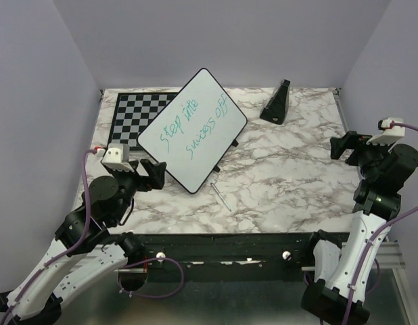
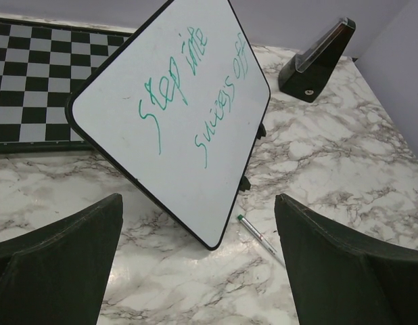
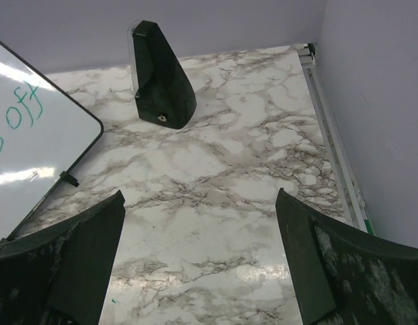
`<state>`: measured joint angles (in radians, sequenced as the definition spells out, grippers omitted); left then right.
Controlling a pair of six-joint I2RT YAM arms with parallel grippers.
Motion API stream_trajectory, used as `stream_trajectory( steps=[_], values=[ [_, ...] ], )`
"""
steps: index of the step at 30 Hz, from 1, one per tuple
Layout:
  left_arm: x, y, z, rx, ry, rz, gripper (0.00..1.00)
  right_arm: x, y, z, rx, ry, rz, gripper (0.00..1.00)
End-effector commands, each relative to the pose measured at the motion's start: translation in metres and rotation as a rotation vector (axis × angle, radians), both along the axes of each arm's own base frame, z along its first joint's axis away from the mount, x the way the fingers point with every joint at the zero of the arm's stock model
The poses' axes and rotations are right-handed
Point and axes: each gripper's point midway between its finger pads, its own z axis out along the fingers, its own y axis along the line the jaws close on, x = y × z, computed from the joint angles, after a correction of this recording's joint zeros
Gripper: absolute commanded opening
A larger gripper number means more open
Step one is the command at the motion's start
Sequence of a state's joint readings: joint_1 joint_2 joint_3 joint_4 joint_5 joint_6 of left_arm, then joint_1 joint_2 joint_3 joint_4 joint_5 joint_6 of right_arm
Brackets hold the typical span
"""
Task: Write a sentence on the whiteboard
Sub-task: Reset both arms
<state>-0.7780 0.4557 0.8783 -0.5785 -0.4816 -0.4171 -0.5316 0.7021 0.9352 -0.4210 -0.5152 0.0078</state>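
The whiteboard (image 1: 192,128) stands propped up at a slant, turned like a diamond on the marble table, its far corner over a chessboard. Teal handwriting, the sentence (image 1: 194,126), reads "Step into success off" in two lines. In the left wrist view the whiteboard (image 2: 175,115) and its sentence (image 2: 189,95) fill the upper middle. A thin marker pen (image 1: 221,195) with a green tip lies on the table beside the board's near corner, also the pen (image 2: 258,235). My left gripper (image 1: 155,173) (image 2: 199,203) hovers open just short of that near corner, holding nothing. My right gripper (image 1: 343,145) (image 3: 200,196) hangs open and empty over bare marble at the right; the whiteboard (image 3: 33,149) shows at its left edge.
A black-and-white chessboard (image 1: 131,116) (image 2: 33,81) lies at the back left, partly under the whiteboard. A black wedge-shaped object (image 1: 276,101) (image 2: 317,61) (image 3: 161,78) stands at the back right. A metal rail (image 3: 331,135) runs along the table's right edge, next to the wall.
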Motion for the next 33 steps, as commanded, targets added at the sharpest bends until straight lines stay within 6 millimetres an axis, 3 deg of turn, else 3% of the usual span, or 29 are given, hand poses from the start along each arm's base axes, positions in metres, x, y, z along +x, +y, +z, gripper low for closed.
stream_trajectory(
  steps=[1,11,33],
  values=[
    [-0.004,0.0,-0.002,-0.036,-0.001,-0.01,0.99,0.002,0.004,-0.003,0.02,0.0,0.023,1.0],
    [-0.004,-0.01,-0.019,-0.084,0.045,-0.027,0.99,0.004,0.007,-0.007,0.026,-0.006,0.045,1.0],
    [-0.003,-0.003,-0.023,-0.089,0.043,0.009,0.99,0.009,0.007,-0.013,0.049,-0.008,0.05,1.0]
  ],
)
